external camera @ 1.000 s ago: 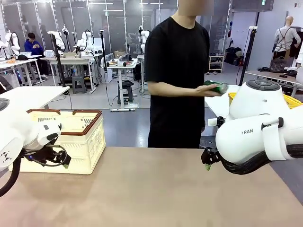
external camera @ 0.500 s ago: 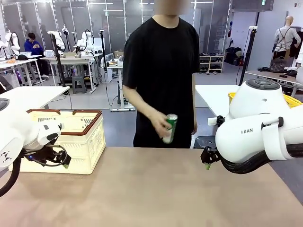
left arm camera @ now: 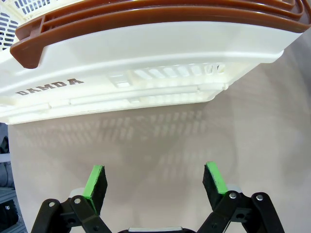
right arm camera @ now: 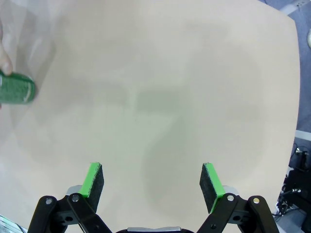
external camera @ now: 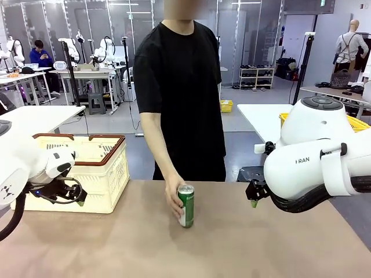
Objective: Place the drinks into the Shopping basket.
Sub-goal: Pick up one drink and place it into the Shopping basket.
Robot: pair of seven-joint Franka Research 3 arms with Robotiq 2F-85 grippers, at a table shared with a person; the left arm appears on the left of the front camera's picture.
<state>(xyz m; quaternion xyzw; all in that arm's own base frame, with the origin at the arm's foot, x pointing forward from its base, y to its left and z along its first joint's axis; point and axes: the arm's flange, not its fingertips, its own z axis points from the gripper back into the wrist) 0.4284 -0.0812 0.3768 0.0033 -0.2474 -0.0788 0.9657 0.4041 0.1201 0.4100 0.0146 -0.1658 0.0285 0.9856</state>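
tabletop centre: the green can, mid-air a moment ago, now stands upright, top up, in the person's hand, right of the basket; your left gripper and right gripper gape wide, empty.

A tan tabletop is recorded in the foreground. Behind it, a grey floor is seen, with a white table at left and a second white table at right. Framed glass partitions are ranged along the back. A shelf unit and a small yellow crate are noted on the floor beyond.
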